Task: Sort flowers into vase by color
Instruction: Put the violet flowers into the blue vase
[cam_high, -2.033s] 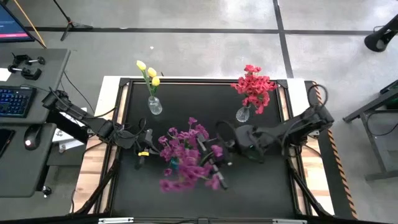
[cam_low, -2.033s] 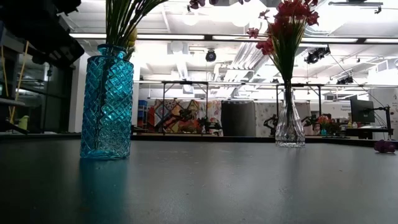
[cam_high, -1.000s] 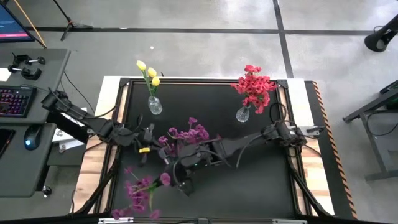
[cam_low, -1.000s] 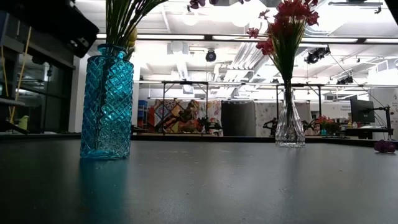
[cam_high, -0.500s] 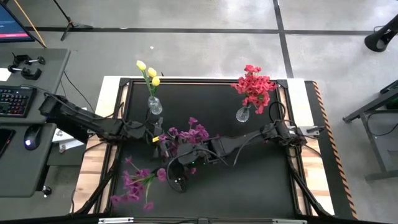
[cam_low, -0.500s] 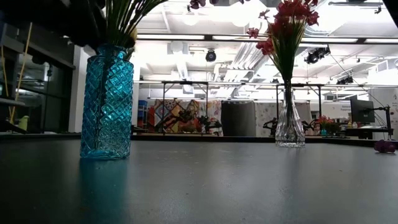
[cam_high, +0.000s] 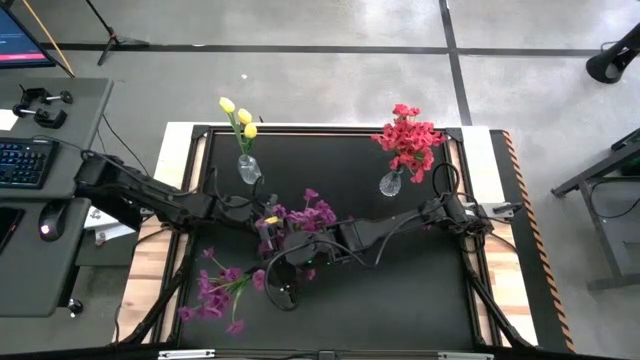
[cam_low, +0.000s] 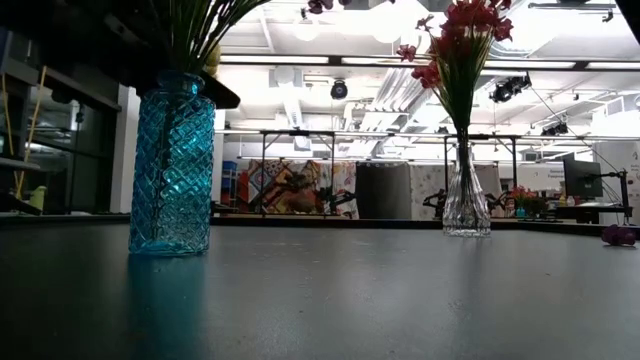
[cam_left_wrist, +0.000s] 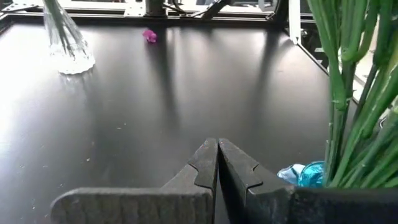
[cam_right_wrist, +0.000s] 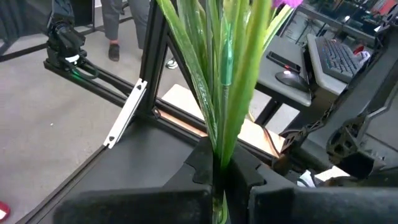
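Purple flowers (cam_high: 222, 293) stems clamped in right tool (cam_right_wrist: 222, 177); left tool (cam_left_wrist: 217, 163) closed, empty.

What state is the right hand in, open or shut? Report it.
Shut on the purple flowers. In the right wrist view, the right hand has its fingers pressed against the bunched green stems.

Left gripper (cam_left_wrist: 217, 163): fingers pressed together; bare black tabletop (cam_left_wrist: 155, 106) ahead. Obstacles: green stems (cam_left_wrist: 348, 93) in the blue vase (cam_left_wrist: 305, 174) just beside it; clear vase (cam_left_wrist: 65, 43) well ahead.

Right gripper (cam_right_wrist: 217, 171): clamped on a purple-flower bunch (cam_high: 215, 295), stems (cam_right_wrist: 221, 68) filling its front. Table frame (cam_right_wrist: 124, 84) beyond.
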